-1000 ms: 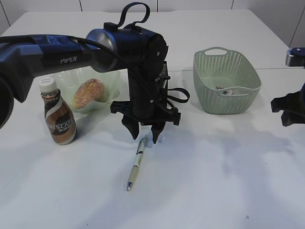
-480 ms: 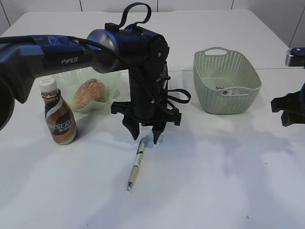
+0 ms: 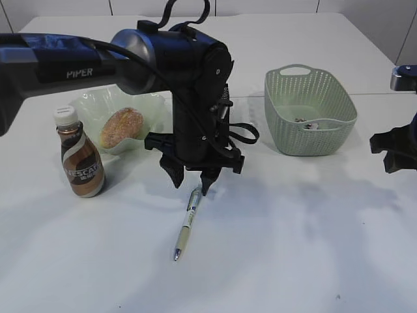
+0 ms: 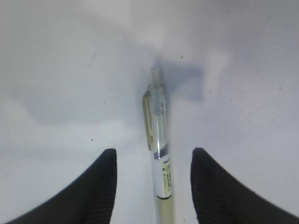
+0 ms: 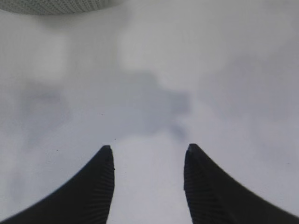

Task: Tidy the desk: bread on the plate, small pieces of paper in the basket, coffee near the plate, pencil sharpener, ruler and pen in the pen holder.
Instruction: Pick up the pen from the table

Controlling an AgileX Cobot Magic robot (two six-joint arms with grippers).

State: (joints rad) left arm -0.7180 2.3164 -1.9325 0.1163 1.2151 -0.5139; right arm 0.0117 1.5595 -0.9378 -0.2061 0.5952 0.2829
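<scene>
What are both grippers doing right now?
Left gripper: open, straddling the pen, not gripping.
Right gripper: open, empty, above the desk.

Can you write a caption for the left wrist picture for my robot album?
Open left gripper hovers over the pen lying on the white desk, one jaw on each side.

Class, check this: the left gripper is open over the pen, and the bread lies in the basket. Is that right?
Not quite. The left gripper is open over the pen, but the bread lies on the plate, not in the basket, as the exterior view shows.
</scene>
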